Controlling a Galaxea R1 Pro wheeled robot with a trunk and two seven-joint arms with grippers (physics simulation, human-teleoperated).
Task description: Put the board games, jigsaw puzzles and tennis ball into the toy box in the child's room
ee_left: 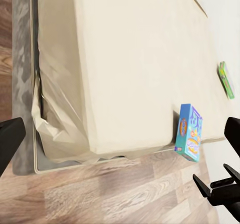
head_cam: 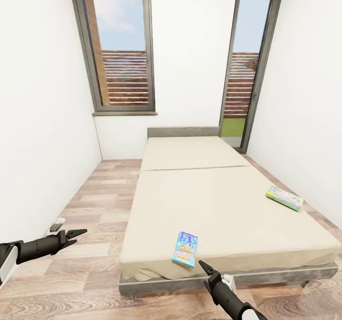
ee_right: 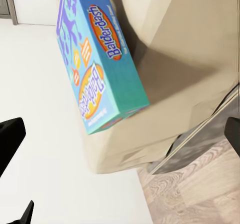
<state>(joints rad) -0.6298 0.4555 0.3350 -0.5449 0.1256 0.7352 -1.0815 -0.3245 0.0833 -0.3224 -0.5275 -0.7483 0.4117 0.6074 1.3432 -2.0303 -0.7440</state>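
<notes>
The bed [head_cam: 213,201] stands ahead of me with a plain beige mattress and a grey headboard. A blue-purple board game [head_cam: 185,249] lies near its foot edge. A green-edged board game [head_cam: 284,197] lies at the bed's right edge. My right gripper [head_cam: 205,266] hovers open just short of the blue game, its fingers [ee_right: 10,136] spread wide; the game's cover [ee_right: 97,59] reads "Balderdash". My left gripper [head_cam: 78,235] hangs open over the floor left of the bed. From there I see the blue game [ee_left: 190,132] and the green game [ee_left: 226,79].
White walls close in on both sides. A window [head_cam: 123,49] and a glass door [head_cam: 247,63] stand behind the bed. Wood floor [head_cam: 90,201] runs along the bed's left side. A small white piece near my left gripper is part of my arm.
</notes>
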